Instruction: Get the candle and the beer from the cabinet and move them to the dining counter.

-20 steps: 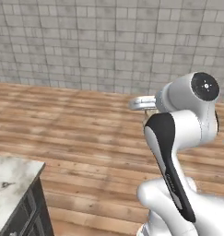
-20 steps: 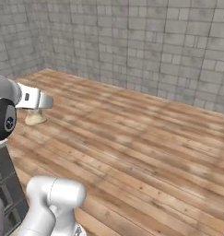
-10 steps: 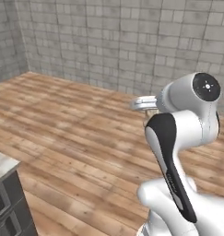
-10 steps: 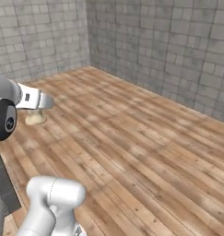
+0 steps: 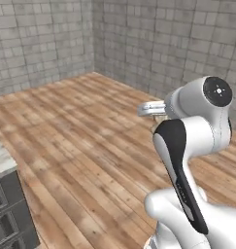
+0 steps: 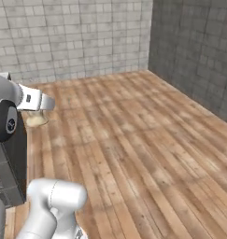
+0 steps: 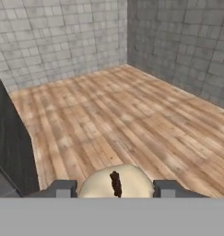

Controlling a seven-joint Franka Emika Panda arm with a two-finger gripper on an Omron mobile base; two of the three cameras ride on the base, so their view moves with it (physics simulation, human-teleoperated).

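Here, claw [image 7: 115, 188] gripping lumpy cream wax candle [image 7: 115, 180], plank floor [image 7: 132, 120]

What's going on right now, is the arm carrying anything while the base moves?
Yes. The gripper is closed on the candle, a cream lump with a dark wick sitting between the two finger tips in the hand view. From the right base view the candle hangs just under the hand. The robot faces a corner of grey brick walls over bare wood floor, with a dark grey unit at the edge. The beer cannot be made out.
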